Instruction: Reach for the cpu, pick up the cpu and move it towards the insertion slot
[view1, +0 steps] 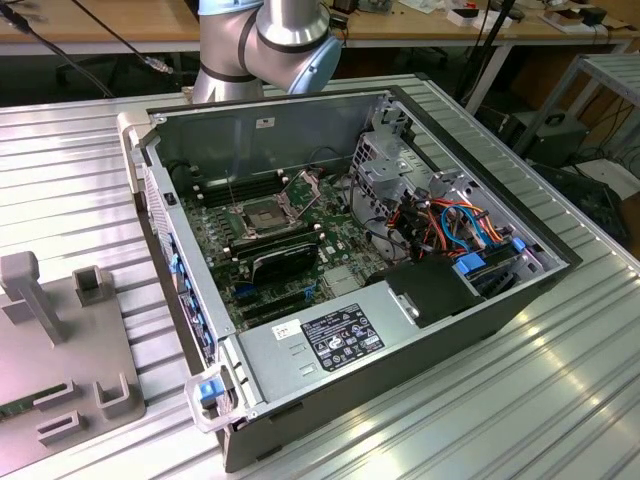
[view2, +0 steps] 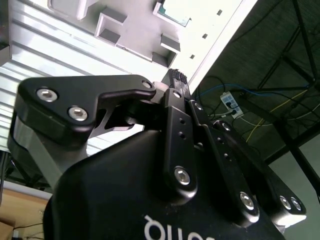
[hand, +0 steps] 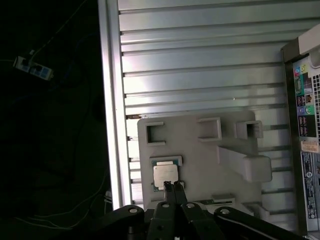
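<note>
The cpu (hand: 166, 175) is a pale silvery square chip lying flat in a recess of the grey fixture plate (hand: 200, 155); its edge also shows in the second wrist view (view2: 172, 12). My black gripper (hand: 173, 187) hovers above the plate, its fingers pressed together with nothing between them, the tips close to the cpu's near edge. The same shut fingertips (view2: 177, 79) show from behind in the second wrist view. The insertion slot (view1: 258, 215), a silver-framed socket with its bracket raised, sits on the motherboard inside the open computer case (view1: 330, 110).
The grey fixture (view1: 60, 350) with upright blocks stands at the exterior view's left, beside the case. The ribbed metal table (view1: 560, 380) ends right by the fixture, with dark floor and cables past its edge (hand: 112, 125). The arm's base (view1: 260, 40) rises behind the case.
</note>
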